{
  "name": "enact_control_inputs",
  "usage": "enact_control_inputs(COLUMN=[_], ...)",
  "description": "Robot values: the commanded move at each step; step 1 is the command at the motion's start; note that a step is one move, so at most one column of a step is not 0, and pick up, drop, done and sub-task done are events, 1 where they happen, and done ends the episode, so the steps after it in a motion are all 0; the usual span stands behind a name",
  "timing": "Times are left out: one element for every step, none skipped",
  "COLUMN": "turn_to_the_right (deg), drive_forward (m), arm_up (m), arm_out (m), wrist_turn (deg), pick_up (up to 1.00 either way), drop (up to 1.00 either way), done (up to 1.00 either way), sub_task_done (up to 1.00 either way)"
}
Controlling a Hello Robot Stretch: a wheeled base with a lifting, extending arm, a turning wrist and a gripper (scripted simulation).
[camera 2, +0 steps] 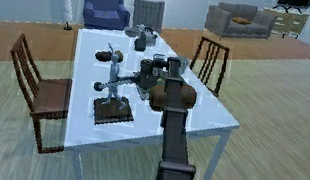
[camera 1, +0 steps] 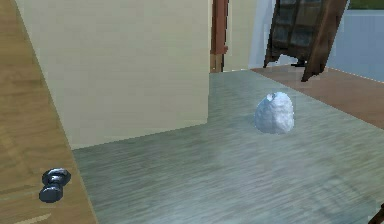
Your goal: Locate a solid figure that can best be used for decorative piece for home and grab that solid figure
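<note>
The forward camera looked down and ahead, close beside a brown wooden door point(camera 1: 20, 120), across grey plank flooring point(camera 1: 200, 150), while the side camera looked down over a near white rectangular table point(camera 2: 206, 110) toward a distant blue armchair point(camera 2: 105, 10), sharing that flooring.

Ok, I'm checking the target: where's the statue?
In the arm side view, the statue stands on the white table, left of the pincer and near the left chair.

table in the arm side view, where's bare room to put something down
Bare top lies along the table edge toward the view's right, right of the arm, and at the near corner in front of the figure on a dark base. The middle is crowded: the figure, dark things and the gripper sit close together.
</note>
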Motion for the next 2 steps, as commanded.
enact_control_inputs(turn_to_the_right=[0.0, 0.0], drive_forward=[0.00, 0.00], arm_up=[0.00, 0.10], arm_out=[0.00, 0.00], wrist_turn=[0.0, 0.0], pick_up=[1.00, 0.00], drop=[0.00, 0.00], done=[0.00, 0.00], sub_task_done=[0.00, 0.00])
